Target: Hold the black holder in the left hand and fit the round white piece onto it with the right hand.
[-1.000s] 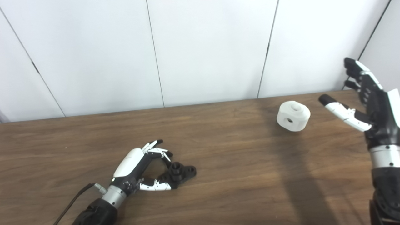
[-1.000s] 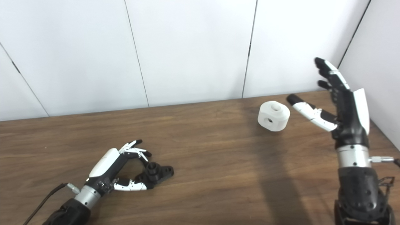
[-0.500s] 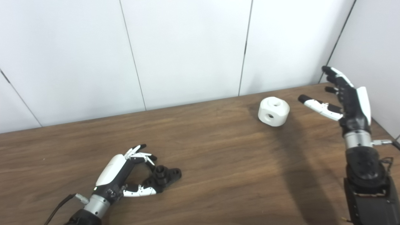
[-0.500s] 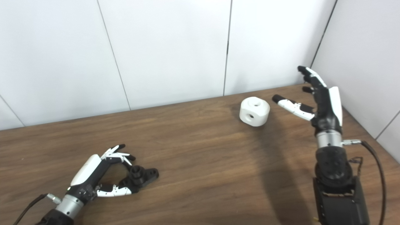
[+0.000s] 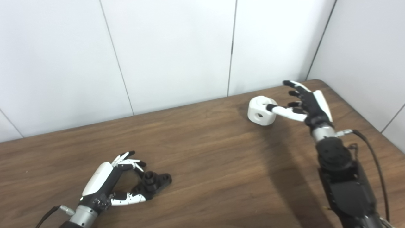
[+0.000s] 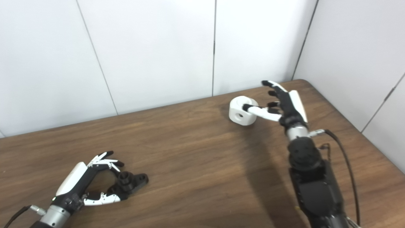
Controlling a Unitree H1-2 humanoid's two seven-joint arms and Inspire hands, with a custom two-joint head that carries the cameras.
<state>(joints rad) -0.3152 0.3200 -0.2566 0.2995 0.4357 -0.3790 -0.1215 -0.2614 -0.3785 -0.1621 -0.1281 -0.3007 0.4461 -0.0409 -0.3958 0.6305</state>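
The black holder lies on the wooden table at the front left, its round post pointing up. My left hand is curled around its near end, thumb under one side and fingertips against the other, pinching it. The round white piece with a side hole sits at the back right. My right hand is open beside it on the right. Its thumb reaches in front of the piece, and the other fingers spread above and to the right of the piece.
White wall panels close off the table's back edge and right side. The table's rounded back right corner lies just behind my right hand. A cable trails from the right wrist.
The camera has swung right, shifting the whole picture. My right hand has come down and forward to the white piece, its thumb now in front of it. The left hand keeps its hold.
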